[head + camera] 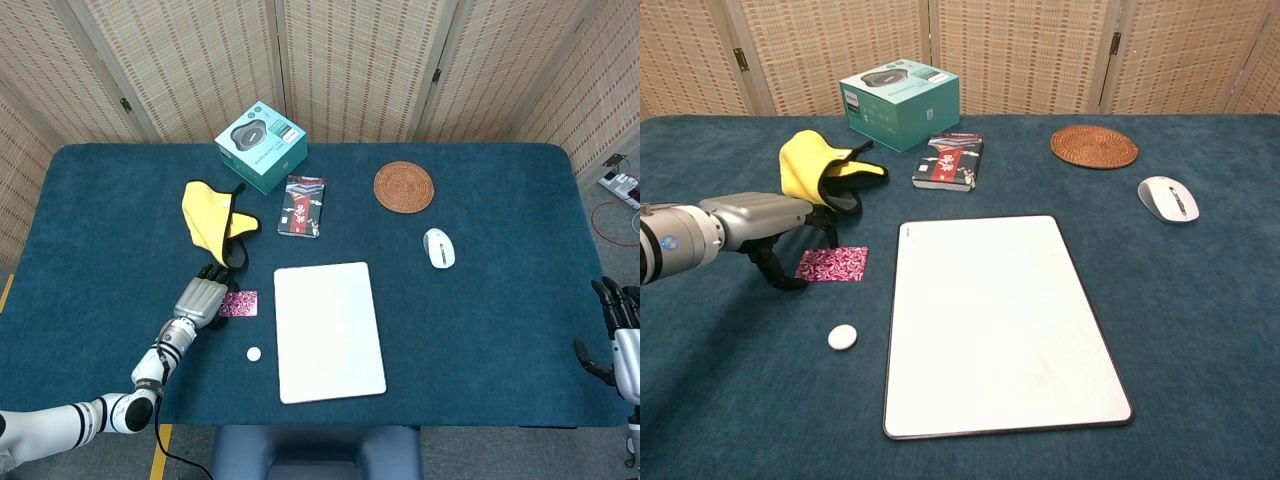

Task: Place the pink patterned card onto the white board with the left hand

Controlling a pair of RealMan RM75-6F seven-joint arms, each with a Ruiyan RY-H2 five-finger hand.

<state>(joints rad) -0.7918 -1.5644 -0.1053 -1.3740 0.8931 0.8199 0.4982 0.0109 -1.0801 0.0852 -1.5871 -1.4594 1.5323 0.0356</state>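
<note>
The pink patterned card [239, 304] [834, 264] lies flat on the blue tablecloth, just left of the white board [330, 330] [1000, 320]. My left hand [200, 297] [765, 222] is at the card's left end. Its fingers reach over the far left corner and its thumb curves down at the near left corner, touching the card's edge. The card is still on the cloth and I see no firm grip on it. My right hand [620, 335] hangs at the table's right edge in the head view, fingers apart and empty.
A small white round piece [254, 353] [842, 337] lies in front of the card. Behind my left hand is a yellow cloth [212, 222] [815, 165]. Further back stand a teal box [261, 145], a dark booklet [302, 206], a woven coaster [404, 187] and a white mouse [438, 248].
</note>
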